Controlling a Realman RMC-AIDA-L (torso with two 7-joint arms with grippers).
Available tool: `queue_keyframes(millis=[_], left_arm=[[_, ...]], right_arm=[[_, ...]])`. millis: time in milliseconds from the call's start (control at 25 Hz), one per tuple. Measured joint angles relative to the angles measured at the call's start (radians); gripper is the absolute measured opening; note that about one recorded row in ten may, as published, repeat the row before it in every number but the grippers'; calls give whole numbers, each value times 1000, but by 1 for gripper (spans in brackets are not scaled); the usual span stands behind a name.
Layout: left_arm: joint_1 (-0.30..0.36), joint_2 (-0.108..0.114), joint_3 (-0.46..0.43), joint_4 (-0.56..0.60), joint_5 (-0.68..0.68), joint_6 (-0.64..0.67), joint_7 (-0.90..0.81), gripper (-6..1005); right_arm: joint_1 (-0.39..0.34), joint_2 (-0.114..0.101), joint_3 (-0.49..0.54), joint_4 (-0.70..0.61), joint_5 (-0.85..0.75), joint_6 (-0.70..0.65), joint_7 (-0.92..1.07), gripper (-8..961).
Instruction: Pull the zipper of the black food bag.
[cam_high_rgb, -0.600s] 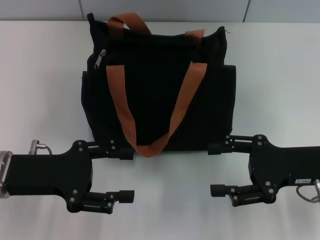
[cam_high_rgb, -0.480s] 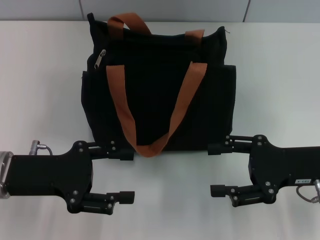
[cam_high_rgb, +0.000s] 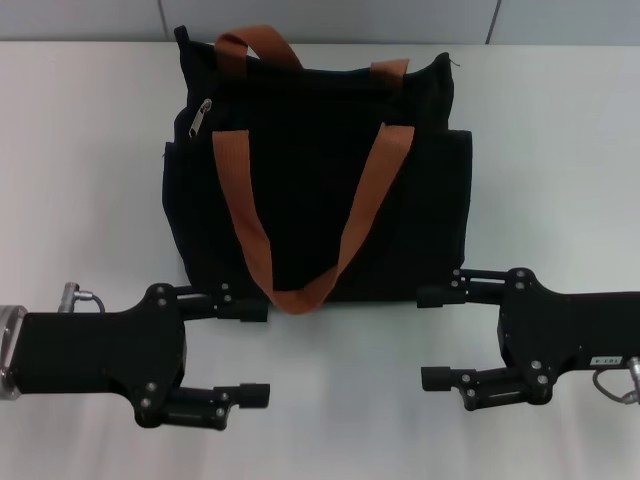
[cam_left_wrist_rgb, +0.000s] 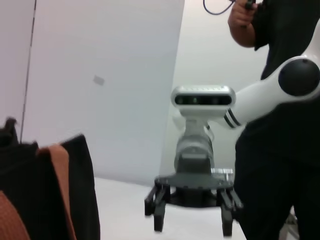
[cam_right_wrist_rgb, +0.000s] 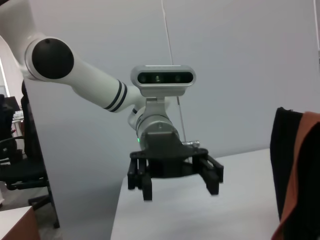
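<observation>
The black food bag stands upright at the back middle of the white table, one of its two orange-brown handles draped down the front face. The zipper, a small silver pull tab, hangs at the bag's upper left corner. My left gripper is open at the near left, its far finger close to the bag's bottom left edge. My right gripper is open at the near right, just in front of the bag's bottom right corner. The left wrist view shows the right gripper beyond the bag; the right wrist view shows the left gripper and a bag edge.
The white table stretches out on both sides of the bag and between the two grippers. A grey wall runs behind it. A person in black stands beyond the right arm.
The left gripper has shifted very slightly toward the near edge. The bag, the zipper and the right gripper look unchanged.
</observation>
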Motion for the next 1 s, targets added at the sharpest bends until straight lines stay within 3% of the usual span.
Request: queue_keyframes(millis=[240,360,520,680,760,1000], left_arm=[[-5,-32,-130,-3,-56,64,32,783],[4,-51,-210,-10,-193,73,60,783],[9,-48,-252,-12,-288,59,64,783],[-4,0,-299,-11,-302,-15,40,784],[-11,39,-297,-11,-298,-74,21,781],[-10,121,-294,19,-216,-210,-29,762]], right_arm=[[-2,0,-1,4,0,25,0,796],[-2,0,-1,4,0,36,0,796],[-2,0,1,4,0,37,4,796],[-3,-1,2,4,0,34,8,796],[-3,-3,3,4,0,32,9,797],[-4,-6,4,1,0,31,13,797]])
